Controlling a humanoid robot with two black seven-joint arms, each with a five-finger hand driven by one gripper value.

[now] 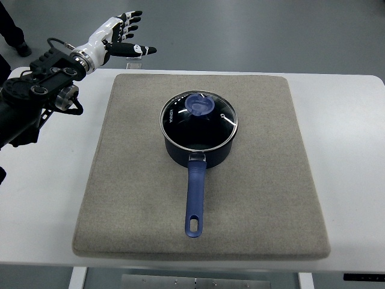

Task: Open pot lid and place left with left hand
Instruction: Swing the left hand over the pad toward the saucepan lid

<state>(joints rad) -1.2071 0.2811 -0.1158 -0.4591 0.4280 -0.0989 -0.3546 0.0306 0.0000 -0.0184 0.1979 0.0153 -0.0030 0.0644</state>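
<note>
A dark blue saucepan (197, 152) stands in the middle of a grey mat (132, 198), its long blue handle (195, 201) pointing toward the near edge. A glass lid (198, 123) with a steel rim and a blue knob (198, 105) sits on the pot. My left hand (125, 36) is at the far left, raised beyond the table's far edge and well away from the lid. Its white and black fingers (133, 21) are spread, thumb out, and hold nothing. The black left arm (36, 96) comes in from the left edge.
The mat lies on a white table (349, 150), with bare mat to the left of the pot. A small clear stand (133, 62) sits at the table's far edge by the hand. A person's dark shoe (21, 47) shows on the floor at top left.
</note>
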